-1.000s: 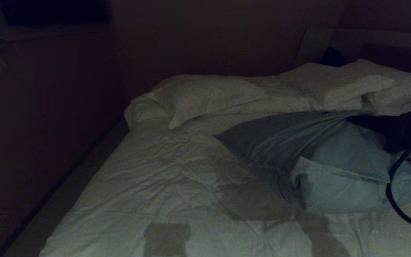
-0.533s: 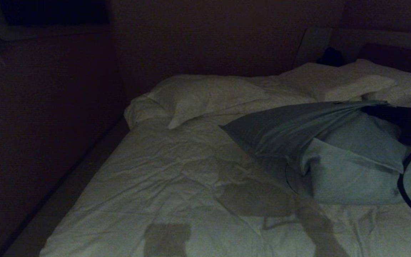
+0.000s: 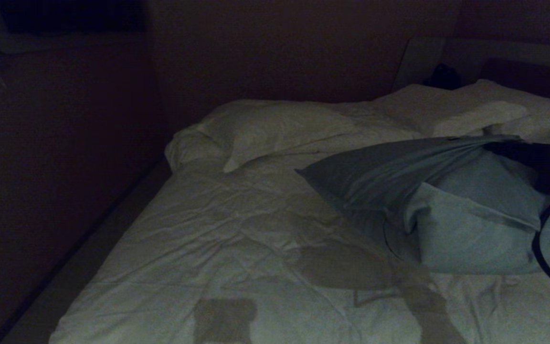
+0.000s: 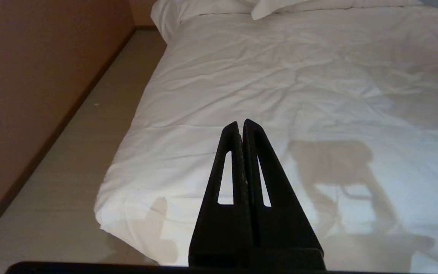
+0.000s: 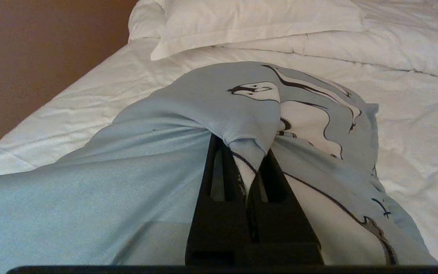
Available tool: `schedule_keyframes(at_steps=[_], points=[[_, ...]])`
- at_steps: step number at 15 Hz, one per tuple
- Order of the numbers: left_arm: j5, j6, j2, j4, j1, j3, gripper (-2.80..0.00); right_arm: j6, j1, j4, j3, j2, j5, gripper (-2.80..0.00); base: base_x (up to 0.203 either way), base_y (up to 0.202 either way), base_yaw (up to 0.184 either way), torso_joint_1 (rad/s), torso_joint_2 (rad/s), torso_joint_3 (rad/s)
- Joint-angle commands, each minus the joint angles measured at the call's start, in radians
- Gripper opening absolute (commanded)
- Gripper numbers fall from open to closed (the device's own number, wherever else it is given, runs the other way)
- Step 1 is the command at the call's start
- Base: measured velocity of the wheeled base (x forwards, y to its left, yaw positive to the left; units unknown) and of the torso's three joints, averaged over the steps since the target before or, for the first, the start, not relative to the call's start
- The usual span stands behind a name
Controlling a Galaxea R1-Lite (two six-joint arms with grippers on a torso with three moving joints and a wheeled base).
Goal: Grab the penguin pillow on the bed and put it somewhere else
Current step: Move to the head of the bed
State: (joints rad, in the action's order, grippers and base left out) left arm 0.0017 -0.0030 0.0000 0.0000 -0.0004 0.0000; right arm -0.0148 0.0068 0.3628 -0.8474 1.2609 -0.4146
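Head view took in the room from its left: a dark wall [image 3: 65,167] and a strip of floor [image 3: 79,272] ran beside the bed [image 3: 198,239], whose wrinkled white duvet stretched away to white pillows [image 3: 275,129] heaped at the far end. Out of that view, the left gripper [image 4: 242,127] hung above the near left corner of the bed, its two black fingers pressed together with nothing between them. Its shadow lay on the duvet just beside it. Further right, the penguin pillow [image 3: 447,210] hung toward the right side of the bed, near the white pillows, bunched and raised clear of the duvet. The right gripper [image 5: 251,167] was clamped tight on a pinch of the pillow's grey-blue fabric, and the black-and-white penguin print draped over and around its fingers. From the head view that arm showed only as a dark shape at the right edge, with a black cable [image 3: 544,258] looping down in front of the pillow.
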Motion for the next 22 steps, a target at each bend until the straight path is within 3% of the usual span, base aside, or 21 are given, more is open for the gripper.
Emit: schedule_keyframes(at_steps=[1, 22], points=[[0.000, 0.000, 0.000, 0.000, 0.000, 0.000, -2.80, 0.001, -0.012, 0.002, -0.005, 0.006, -0.004, -2.80, 0.001, -0.152, 0.013, 0.002, 0.00, 0.001], [0.000, 0.000, 0.000, 0.000, 0.000, 0.000, -2.80, -0.001, -0.021, 0.002, -0.010, 0.011, -0.004, -2.80, 0.000, -0.195, 0.001, 0.003, 0.00, 0.002]])
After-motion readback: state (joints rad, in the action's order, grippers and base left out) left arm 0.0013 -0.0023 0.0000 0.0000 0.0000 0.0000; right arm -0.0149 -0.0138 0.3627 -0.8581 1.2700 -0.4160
